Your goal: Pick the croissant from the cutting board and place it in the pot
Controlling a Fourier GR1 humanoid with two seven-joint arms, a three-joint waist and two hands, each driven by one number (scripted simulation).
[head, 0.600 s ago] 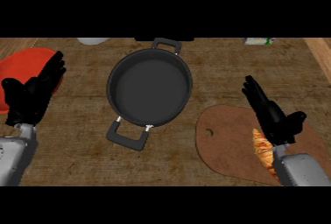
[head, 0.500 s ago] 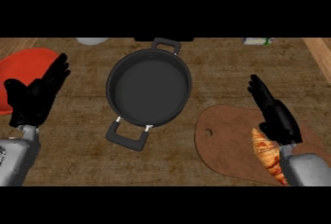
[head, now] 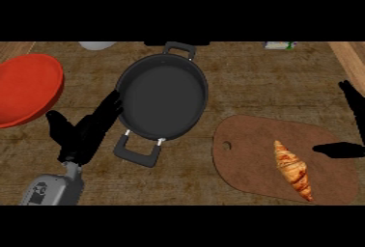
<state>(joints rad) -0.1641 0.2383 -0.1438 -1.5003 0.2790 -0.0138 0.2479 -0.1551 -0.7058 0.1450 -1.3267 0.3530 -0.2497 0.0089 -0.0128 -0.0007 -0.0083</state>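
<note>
Head view, looking steeply down on a wooden counter.

Croissant — lies on the brown cutting board, toward the board's right half, long axis running from upper left to lower right. Nothing is touching it. It is not in the pot.

Right hand — only partly in view at the right edge. The thumb juts left over the board, its tip just beside the croissant's upper right flank but apart from it. A finger shows higher up along the edge, straight, pointing away over bare counter. The thumb and fingers are spread wide with nothing between them; the croissant sits just left of the thumb tip and below the fingers' line.

Left hand — fingers straight and spread, holding nothing. The fingertips reach up to the left rim of the pot, overlapping or touching it; I cannot tell which. The pot's lower handle lies just right of the palm, and the thumb points up and left toward the red plate, apart from it. Grey forearm enters from the lower edge.

Pot — black, with handles at top and bottom, standing between the plate and the board, beyond the left fingertips and well left of the right thumb.
</note>
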